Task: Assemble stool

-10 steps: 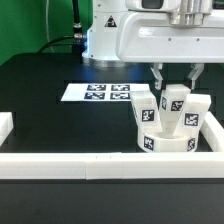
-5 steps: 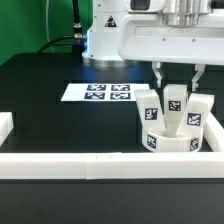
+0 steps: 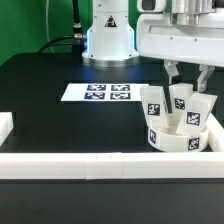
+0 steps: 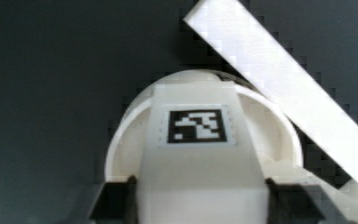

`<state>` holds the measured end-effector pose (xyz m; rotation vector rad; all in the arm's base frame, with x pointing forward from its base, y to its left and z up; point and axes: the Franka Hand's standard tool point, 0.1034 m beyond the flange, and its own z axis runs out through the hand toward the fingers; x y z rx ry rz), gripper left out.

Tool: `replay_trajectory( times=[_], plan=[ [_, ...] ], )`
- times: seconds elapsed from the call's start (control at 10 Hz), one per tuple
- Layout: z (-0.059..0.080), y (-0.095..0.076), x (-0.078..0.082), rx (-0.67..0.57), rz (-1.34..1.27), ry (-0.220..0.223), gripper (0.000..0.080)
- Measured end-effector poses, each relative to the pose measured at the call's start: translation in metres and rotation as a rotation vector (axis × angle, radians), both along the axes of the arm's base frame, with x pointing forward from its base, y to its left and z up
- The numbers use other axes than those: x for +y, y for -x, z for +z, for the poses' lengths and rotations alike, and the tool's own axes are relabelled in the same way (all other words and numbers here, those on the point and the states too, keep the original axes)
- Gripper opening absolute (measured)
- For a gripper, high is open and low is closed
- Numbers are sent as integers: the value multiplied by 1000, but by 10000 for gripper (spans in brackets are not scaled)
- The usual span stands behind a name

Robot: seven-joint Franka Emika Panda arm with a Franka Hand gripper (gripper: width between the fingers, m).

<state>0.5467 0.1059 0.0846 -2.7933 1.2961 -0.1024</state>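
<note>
The white round stool seat lies at the exterior view's right, against the front rail. Three short white tagged legs stand up from it: one on the left, one in the middle, one on the right. My gripper hangs over the seat with a finger on each side of the middle leg. In the wrist view the leg with its square tag fills the gap between my fingers, and both pads touch it. My gripper is shut on this leg.
The marker board lies flat on the black table left of the stool. A long white front rail and a right rail border the work area; the rail also shows in the wrist view. The robot base stands behind.
My gripper has moved toward the exterior view's right, and the seat with its three legs has shifted right with it, closer to the right rail.
</note>
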Motion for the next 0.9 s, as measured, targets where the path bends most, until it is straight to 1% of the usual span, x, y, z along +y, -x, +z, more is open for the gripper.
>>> replay_trajectory(
  times=[0.1,0.3,0.4,0.5,0.6,0.7,0.8,0.9],
  plan=[
    [0,0,1,3,-89,-17,334],
    [0,0,2,7,-181,-36,334],
    [0,1,3,10,-285,-58,334],
    [-1,0,1,-1,-417,-97,334],
    [-1,1,0,-9,-534,-127,334],
    [-2,1,3,-1,-683,-160,334],
    [-2,2,6,9,-793,-179,334],
    [-2,3,5,23,-888,-198,334]
  ],
)
